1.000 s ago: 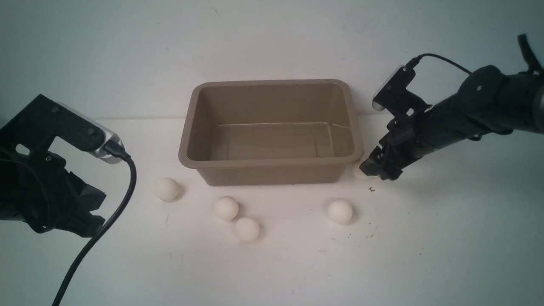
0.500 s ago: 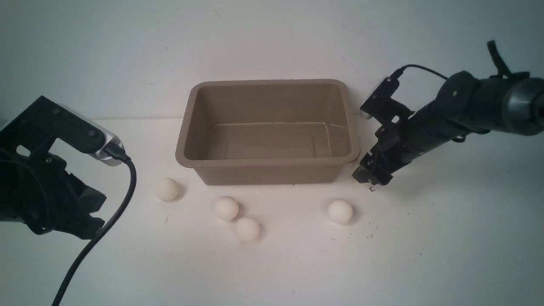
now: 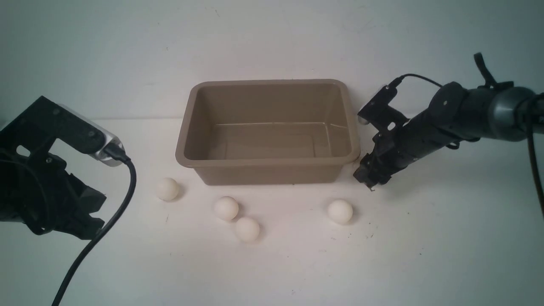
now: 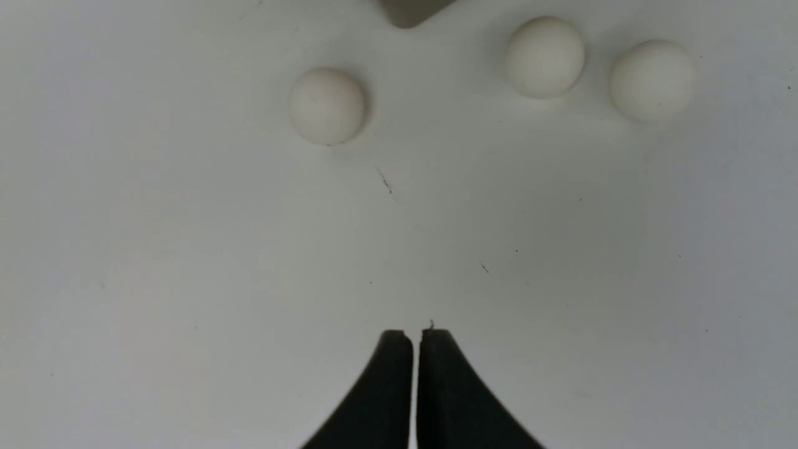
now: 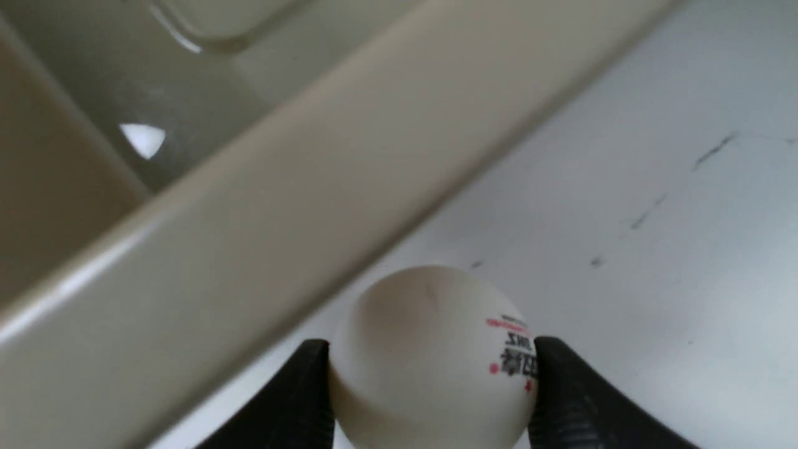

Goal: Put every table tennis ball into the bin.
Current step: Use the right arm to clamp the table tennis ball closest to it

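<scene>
Sitting between the fingers (image 5: 293,399) of our right gripper (image 5: 431,349), the ball (image 5: 430,380) is pinched on both sides. Just ahead of that gripper runs the rim of the bin (image 5: 299,212). Our left gripper (image 4: 414,337) is closed and empty, with three loose balls (image 4: 327,106) (image 4: 545,56) (image 4: 653,80) ahead of it.

The bin (image 3: 263,162) stands mid-counter (image 3: 403,263), toward the back. 4 balls lie before it: 1 ball (image 3: 167,189) off its front left corner, a pair left of centre with the nearer ball (image 3: 247,229) just right of the farther ball (image 3: 226,208), and 1 ball (image 3: 340,211) before its right end. A 5th ball (image 5: 433,368) sits between the right jaws, just beside the bin's front right corner.
</scene>
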